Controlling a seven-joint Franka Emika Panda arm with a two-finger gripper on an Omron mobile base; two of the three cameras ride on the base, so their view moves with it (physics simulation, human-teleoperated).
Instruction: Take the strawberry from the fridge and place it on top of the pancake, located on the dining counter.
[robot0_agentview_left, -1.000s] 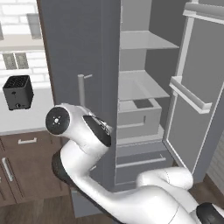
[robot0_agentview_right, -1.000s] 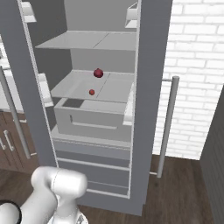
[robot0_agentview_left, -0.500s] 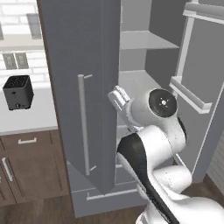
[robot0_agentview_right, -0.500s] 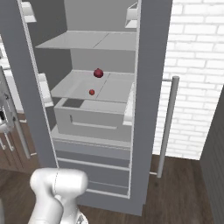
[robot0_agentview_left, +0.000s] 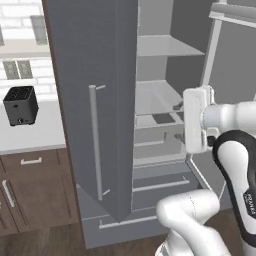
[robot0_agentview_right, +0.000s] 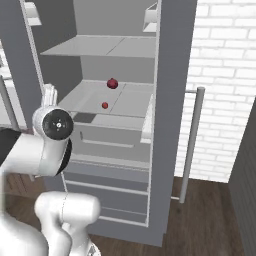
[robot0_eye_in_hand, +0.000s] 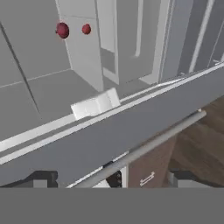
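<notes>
My claw (robot0_eye_in_hand: 109, 178) stands wide apart and empty, outside the open fridge (robot0_agentview_right: 167, 100). The strawberry (robot0_agentview_right: 104, 105) sits on the middle shelf, near the maroon fruit (robot0_agentview_right: 112, 83). I approach level, centre on the smaller berry, and avoid the door handle (robot0_eye_in_hand: 144, 148).

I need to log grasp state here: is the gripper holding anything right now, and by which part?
Nothing is held. The gripper is open and empty, and the strawberry lies on its shelf in the fridge.

White brick wall (robot0_agentview_right: 225, 75); dark wood floor (robot0_agentview_right: 210, 220); brown cabinets (robot0_agentview_left: 30, 190).
</notes>
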